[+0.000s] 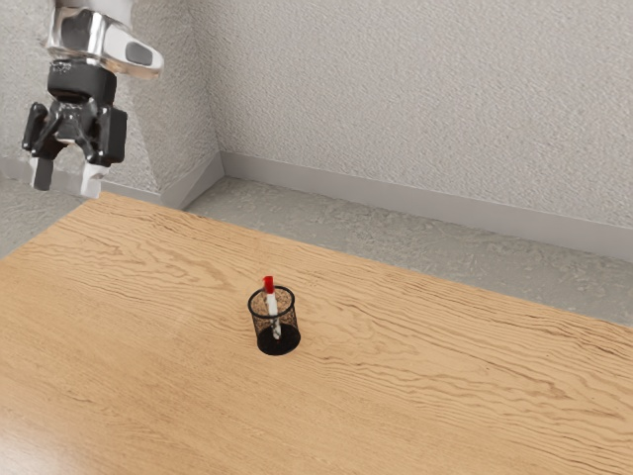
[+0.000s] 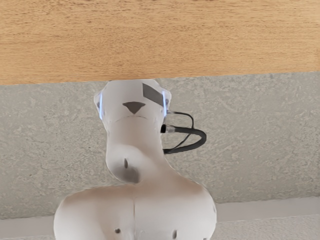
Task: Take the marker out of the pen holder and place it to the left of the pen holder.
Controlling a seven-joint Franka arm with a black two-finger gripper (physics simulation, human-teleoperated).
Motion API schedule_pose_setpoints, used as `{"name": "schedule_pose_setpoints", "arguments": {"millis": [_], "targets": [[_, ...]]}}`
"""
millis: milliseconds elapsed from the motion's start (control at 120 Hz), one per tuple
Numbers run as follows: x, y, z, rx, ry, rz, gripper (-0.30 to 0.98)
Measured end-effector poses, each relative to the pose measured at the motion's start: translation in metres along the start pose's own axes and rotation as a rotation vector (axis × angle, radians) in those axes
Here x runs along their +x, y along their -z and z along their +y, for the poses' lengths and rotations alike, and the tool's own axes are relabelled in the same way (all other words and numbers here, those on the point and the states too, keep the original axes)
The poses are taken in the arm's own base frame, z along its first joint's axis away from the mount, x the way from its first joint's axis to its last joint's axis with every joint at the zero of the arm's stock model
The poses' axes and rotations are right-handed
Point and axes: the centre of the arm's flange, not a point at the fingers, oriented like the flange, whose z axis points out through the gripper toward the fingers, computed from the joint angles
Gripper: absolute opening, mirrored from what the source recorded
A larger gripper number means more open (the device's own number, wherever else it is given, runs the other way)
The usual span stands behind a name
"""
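Hand (image 1: 67,177) pts. approx. down w/ both fingers (image 1: 92,180) spread apart.

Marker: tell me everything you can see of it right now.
The marker has a white body and a red upper end; its material looks like smooth plastic. It stands in the black mesh pen holder, nearly upright, its top tipped slightly toward the exterior view's left. The red end pokes above the rim. The tool is well away, not touching it.

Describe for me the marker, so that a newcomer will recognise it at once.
On the light-brown wooden table stands a round black mesh pen holder. Inside it is the slim white marker with a red end, which rises above the rim. Its white and red contrast with the black mesh.
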Motion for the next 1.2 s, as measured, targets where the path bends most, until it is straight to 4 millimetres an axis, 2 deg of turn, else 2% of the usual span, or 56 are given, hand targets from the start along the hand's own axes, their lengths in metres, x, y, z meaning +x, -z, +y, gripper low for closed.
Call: {"name": "schedule_pose_setpoints", "arguments": {"millis": [133, 225, 292, 400, 450, 492, 525, 608, 683, 750, 833, 1067, 1200], "targets": [[0.079, -0.004, -0.002, -0.038, 0.004, 0.167, 0.69], [0.174, -0.012, -0.016, -0.067, 0.027, 0.194, 0.69], [0.227, -0.020, -0.013, -0.070, 0.028, 0.245, 0.69], [0.291, -0.029, -0.007, -0.061, 0.029, 0.337, 0.69], [0.321, -0.028, 0.014, -0.041, 0.006, 0.385, 0.69], [0.342, -0.029, 0.035, -0.025, -0.018, 0.416, 0.69], [0.356, -0.033, 0.045, -0.018, -0.028, 0.431, 0.69], [0.388, -0.051, 0.041, -0.024, -0.017, 0.433, 0.69], [0.406, -0.061, 0.028, -0.035, 0.004, 0.436, 0.69], [0.414, -0.067, 0.014, -0.047, 0.025, 0.438, 0.69], [0.424, -0.074, 0.007, -0.054, 0.037, 0.436, 0.68], [0.417, -0.082, 0.006, -0.058, 0.042, 0.371, 0.65], [0.414, -0.085, 0.005, -0.059, 0.046, 0.334, 0.45]]}}
